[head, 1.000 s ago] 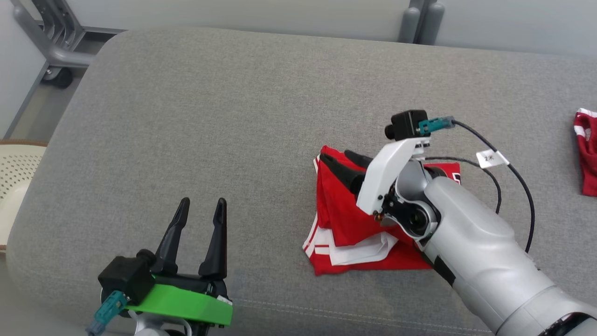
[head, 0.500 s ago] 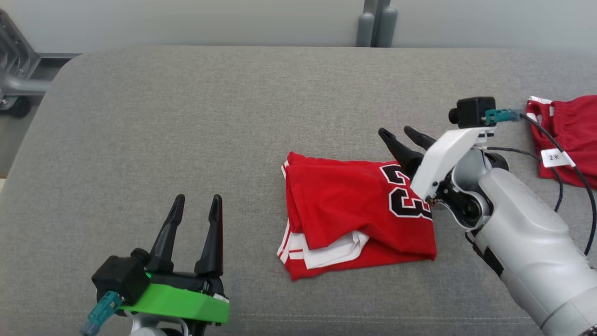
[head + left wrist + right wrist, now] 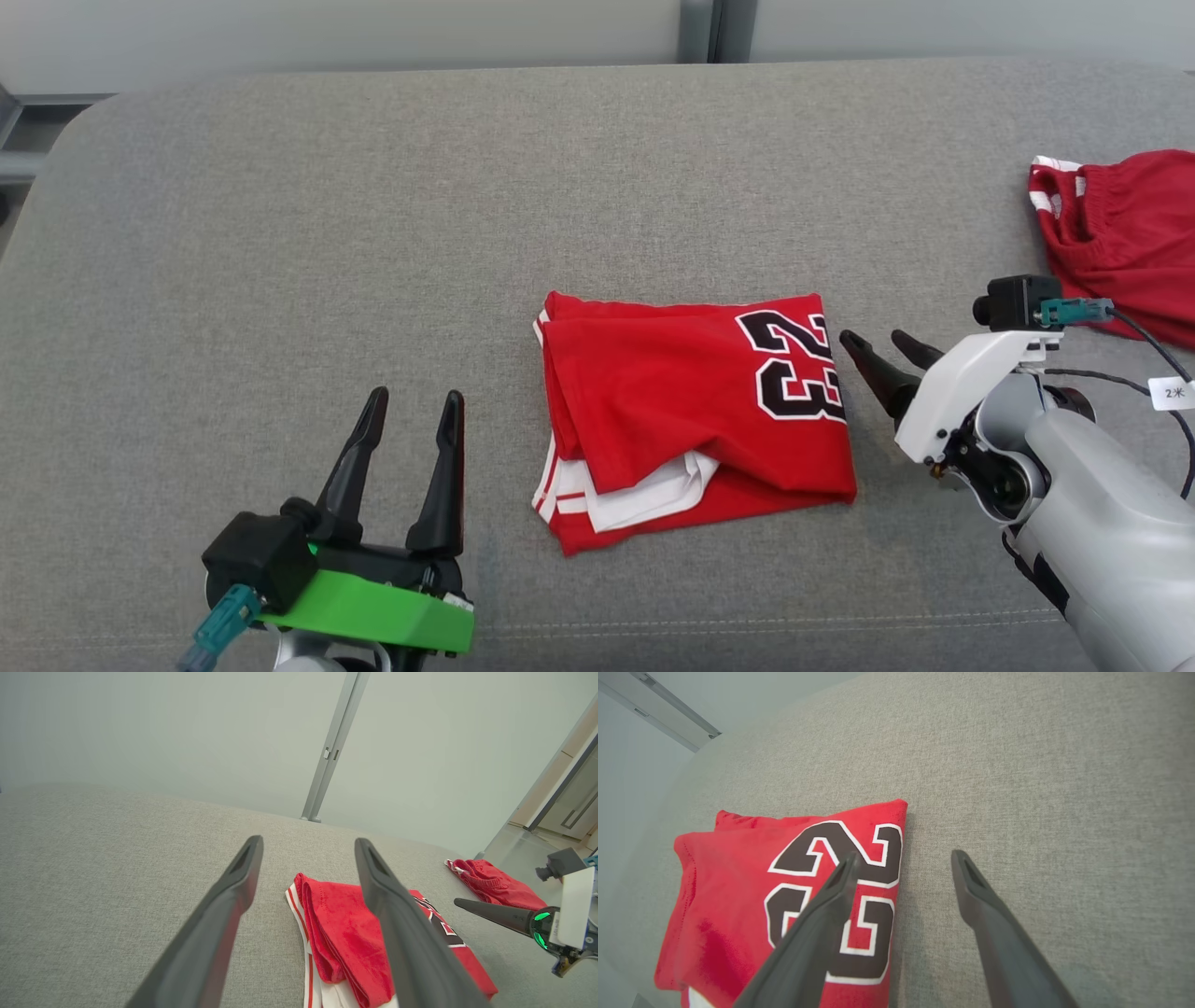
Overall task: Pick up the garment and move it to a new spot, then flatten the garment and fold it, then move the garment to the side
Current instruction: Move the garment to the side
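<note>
Head view: folded red jersey (image 3: 691,411), grey weave (image 3: 373,233); left claw (image 3: 416,397), right claw (image 3: 873,336) agape, empty.

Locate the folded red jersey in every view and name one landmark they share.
Head view: the folded red jersey lies at the centre, slightly below the middle.
Left wrist view: lower middle, running off the bottom edge.
Right wrist view: lower left.
Shared landmark: its black 23 print, at the jersey's right end in the head view.
</note>
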`<state>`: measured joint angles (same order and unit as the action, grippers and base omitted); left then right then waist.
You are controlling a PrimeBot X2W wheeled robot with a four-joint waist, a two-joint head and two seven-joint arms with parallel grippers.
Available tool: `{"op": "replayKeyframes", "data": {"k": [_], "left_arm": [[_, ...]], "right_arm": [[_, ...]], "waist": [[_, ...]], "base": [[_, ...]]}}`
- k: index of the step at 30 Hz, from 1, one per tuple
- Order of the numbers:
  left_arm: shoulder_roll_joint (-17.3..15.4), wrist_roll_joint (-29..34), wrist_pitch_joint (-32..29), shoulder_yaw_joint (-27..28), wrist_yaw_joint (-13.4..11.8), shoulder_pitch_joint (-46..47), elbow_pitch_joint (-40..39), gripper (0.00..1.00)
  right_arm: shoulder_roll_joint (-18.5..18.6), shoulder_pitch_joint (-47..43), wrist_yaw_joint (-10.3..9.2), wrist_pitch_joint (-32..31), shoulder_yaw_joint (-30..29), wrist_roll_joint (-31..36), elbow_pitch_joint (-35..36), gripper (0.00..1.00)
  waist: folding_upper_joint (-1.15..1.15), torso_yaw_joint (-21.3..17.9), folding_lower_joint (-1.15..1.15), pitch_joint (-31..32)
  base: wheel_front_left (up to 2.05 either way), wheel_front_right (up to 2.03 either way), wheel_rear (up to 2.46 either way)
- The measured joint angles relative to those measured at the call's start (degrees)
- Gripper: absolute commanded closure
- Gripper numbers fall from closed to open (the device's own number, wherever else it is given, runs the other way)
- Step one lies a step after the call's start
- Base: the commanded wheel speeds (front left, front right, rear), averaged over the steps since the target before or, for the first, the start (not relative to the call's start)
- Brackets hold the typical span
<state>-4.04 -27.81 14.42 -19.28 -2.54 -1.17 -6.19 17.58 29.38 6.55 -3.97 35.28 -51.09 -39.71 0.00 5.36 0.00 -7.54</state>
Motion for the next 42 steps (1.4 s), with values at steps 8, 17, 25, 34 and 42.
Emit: {"op": "replayKeyframes", "data": {"k": [8, 17, 25, 34, 42], "left_arm": [[0.00, 0.35, 0.00, -0.81, 0.09, 0.07, 0.48, 0.00], [-0.05, 0.35, 0.00, -0.09, 0.08, 0.06, 0.82, 0.00], [-0.05, 0.35, 0.00, -0.21, 0.08, 0.06, 1.05, 0.00], [-0.15, 0.35, 0.00, 0.79, 0.00, 0.06, 1.16, 0.00], [-0.18, 0.35, 0.00, 1.33, -0.05, 0.02, 1.07, 0.00]], "right_arm": [[-0.09, -1.67, 0.48, 0.12, 0.09, -1.55, -1.87, 0.00], [-2.41, -2.70, 0.49, -1.88, 0.94, -4.58, -2.78, 0.00], [-2.85, -2.63, 0.49, -2.47, 2.00, -5.00, -3.19, 1.00], [-2.21, -1.64, 0.51, -2.60, 2.36, -5.83, -2.31, 1.00], [2.63, 1.42, 0.51, -2.26, 1.97, -5.75, -1.30, 1.00]], "waist": [[0.00, 1.69, 0.00, -1.10], [0.00, 2.77, 0.00, -1.00], [0.00, 2.68, 0.00, -0.82], [0.00, 2.17, 0.00, -0.47], [0.00, 0.29, 0.00, -0.03]], "base": [[0.00, 0.00, 0.00], [0.00, 0.00, 0.00], [0.00, 0.00, 0.00], [0.00, 0.00, 0.00], [0.00, 0.00, 0.00]]}}
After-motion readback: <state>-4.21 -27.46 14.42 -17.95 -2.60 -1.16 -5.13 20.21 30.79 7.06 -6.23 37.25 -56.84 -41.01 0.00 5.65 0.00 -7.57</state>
